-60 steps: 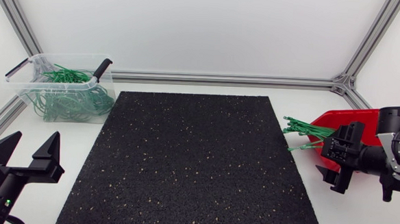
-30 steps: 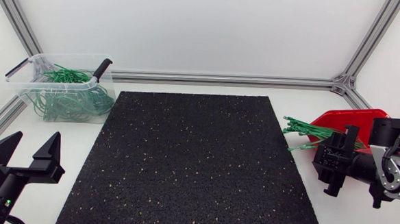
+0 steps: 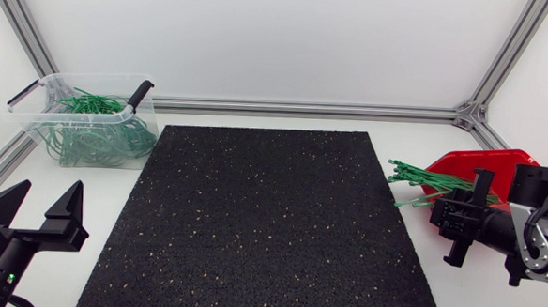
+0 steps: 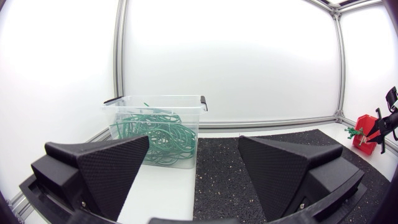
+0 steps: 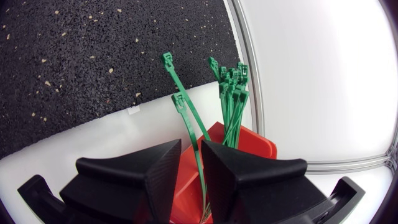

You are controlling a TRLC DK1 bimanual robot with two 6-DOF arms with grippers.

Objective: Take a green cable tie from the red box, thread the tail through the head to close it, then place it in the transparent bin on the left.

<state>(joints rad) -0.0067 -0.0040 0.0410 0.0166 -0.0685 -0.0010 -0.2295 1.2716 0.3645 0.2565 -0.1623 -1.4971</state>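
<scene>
The red box [image 3: 475,166] lies at the table's right edge, with a bundle of green cable ties [image 3: 418,180] sticking out of it toward the mat. My right gripper [image 3: 450,230] is over the box's front end. In the right wrist view its fingers [image 5: 155,168] stand close together above the red box [image 5: 249,140]. One green tie [image 5: 186,118] runs down through the narrow gap between them, next to one finger. The other ties [image 5: 231,93] lie just beside it. My left gripper [image 3: 38,212] is wide open at the front left, holding nothing.
The transparent bin [image 3: 33,99] at the back left holds several closed green ties, and it shows ahead of my left gripper [image 4: 193,146] as a clear tub [image 4: 155,99]. A black speckled mat [image 3: 261,219] covers the middle of the table. Aluminium frame rails run along the back.
My right gripper's fingers have closed from wide apart to a narrow gap around a tie, and the arm has shifted slightly over the red box. The left arm has not moved.
</scene>
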